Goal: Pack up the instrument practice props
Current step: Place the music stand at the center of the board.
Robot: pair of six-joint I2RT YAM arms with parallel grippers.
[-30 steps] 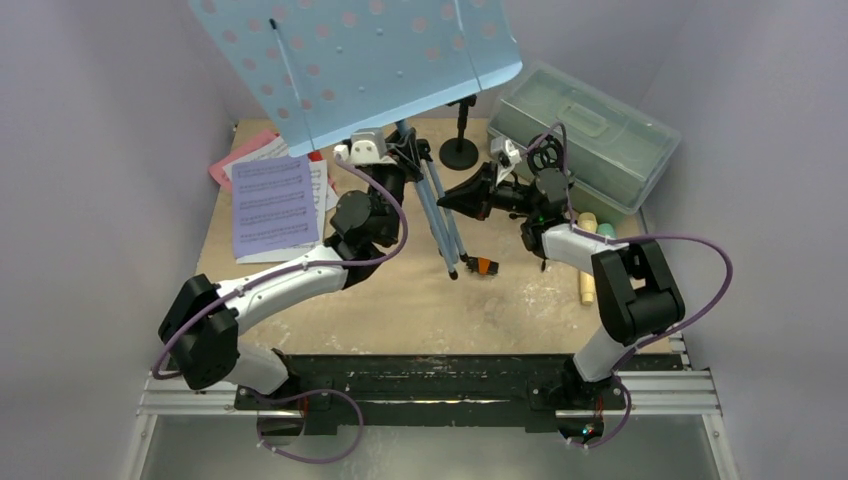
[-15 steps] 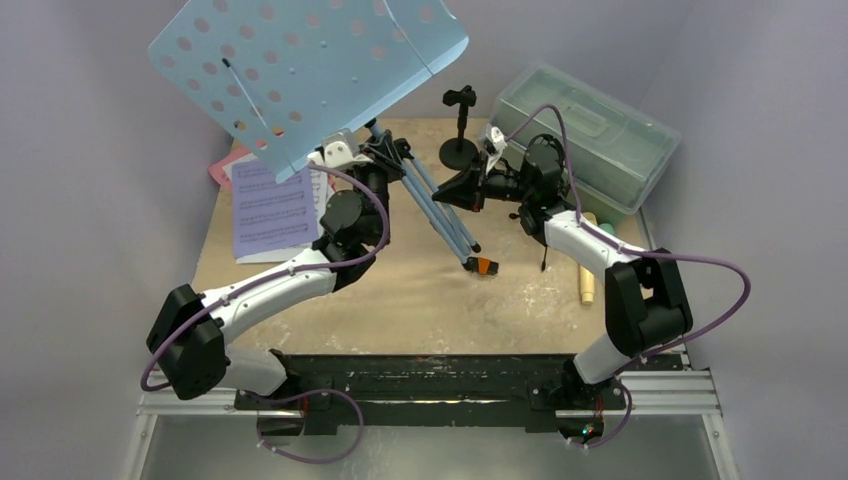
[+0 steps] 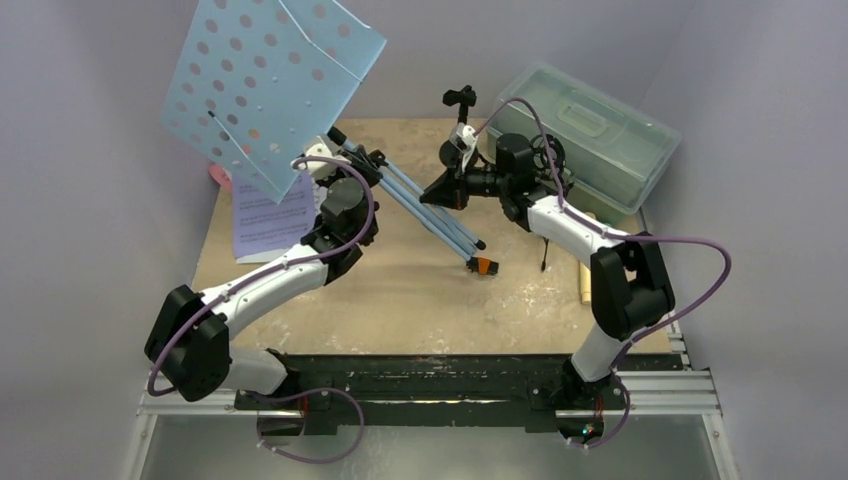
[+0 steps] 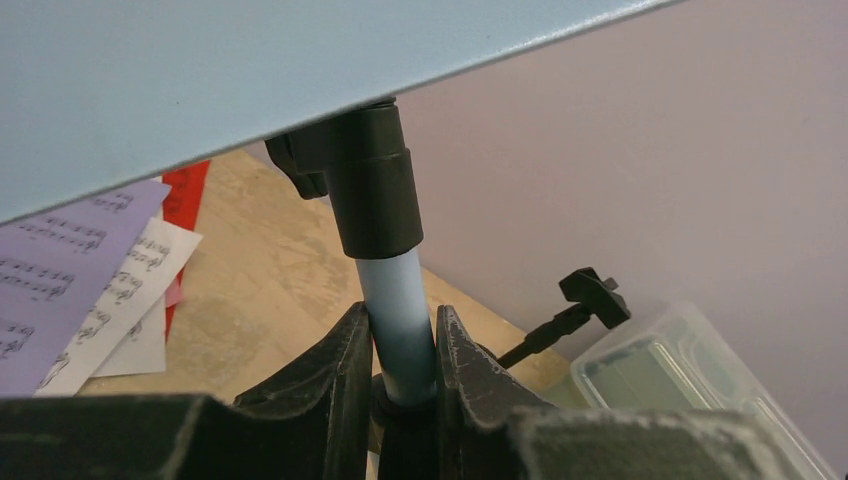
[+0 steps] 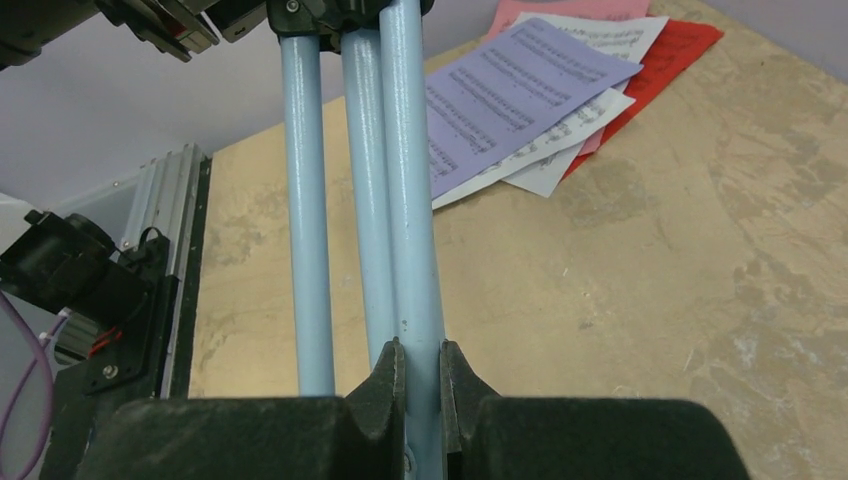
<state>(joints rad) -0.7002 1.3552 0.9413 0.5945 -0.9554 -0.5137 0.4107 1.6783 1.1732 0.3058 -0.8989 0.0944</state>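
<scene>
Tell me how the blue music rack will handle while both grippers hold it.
Likely top-heavy: the wide perforated sheet hangs well beyond the left gripper clamping its pole. Its smooth, folded legs could slide through the right gripper.

A translucent lidded case (image 3: pixel 590 132) sits at the table's (image 3: pixel 400 290) far right.
</scene>
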